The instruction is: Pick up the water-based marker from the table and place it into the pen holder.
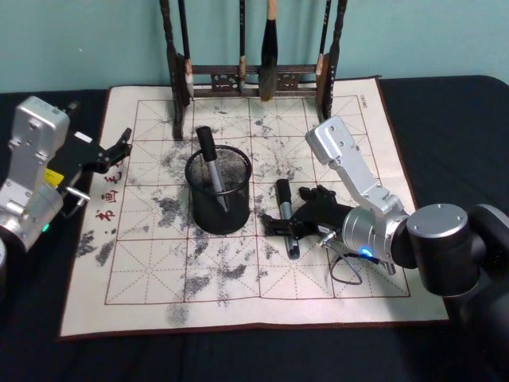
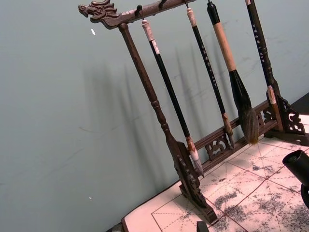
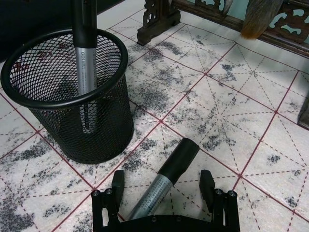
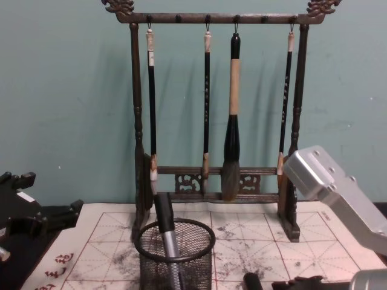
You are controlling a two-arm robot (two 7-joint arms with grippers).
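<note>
Your right gripper (image 3: pixel 162 178) gapes wide, straddling the marker (image 3: pixel 177 163) without touching it (left gripper (image 1: pixel 118 148) idles at the mat's edge). The marker lies flat, cap pointing toward the brush rack (image 1: pixel 253 78).

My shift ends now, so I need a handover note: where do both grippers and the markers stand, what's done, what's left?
Right gripper: open, straddling the marker lying on the mat, right of the pen holder; not gripped yet.
Left gripper: parked at the mat's left edge.
Done: one other marker stands in the holder.
Left: close, lift, drop it in the holder.
</note>
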